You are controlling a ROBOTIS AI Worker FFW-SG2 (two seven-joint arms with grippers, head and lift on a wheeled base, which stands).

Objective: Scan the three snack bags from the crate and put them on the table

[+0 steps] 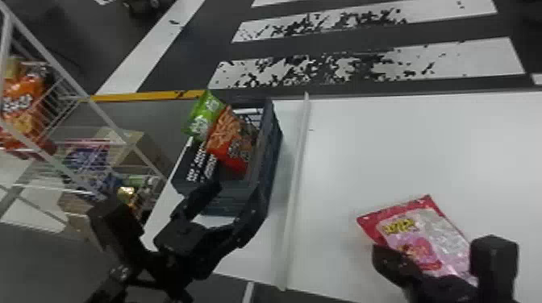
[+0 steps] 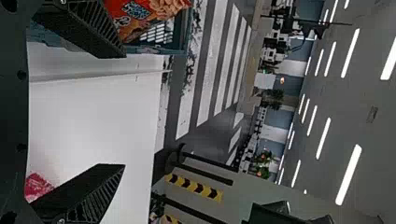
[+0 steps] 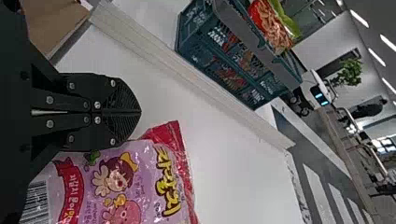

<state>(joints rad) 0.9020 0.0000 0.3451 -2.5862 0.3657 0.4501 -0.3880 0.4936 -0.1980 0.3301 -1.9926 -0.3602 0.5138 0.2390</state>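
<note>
My left gripper [image 1: 238, 192] is open at the near end of the dark crate [image 1: 275, 149]; in the left wrist view the open gripper [image 2: 124, 110] has nothing between its fingers. An orange-red snack bag [image 1: 229, 141] leans inside the crate, against a green bag [image 1: 205, 117] sticking up over its far left side. A pink bag [image 1: 419, 235] lies flat on the white table. Over its near edge is my right gripper [image 1: 377, 254]. In the right wrist view that gripper [image 3: 140, 112] is shut beside the pink bag [image 3: 126, 182], whose barcode faces up.
A raised pale strip [image 1: 297, 181] runs along the white table [image 1: 403, 149] between crate and pink bag. On the left stands a white wire rack [image 1: 72, 80] holding more snack bags, with cardboard boxes [image 1: 139, 151] by it. Striped floor lies beyond the table.
</note>
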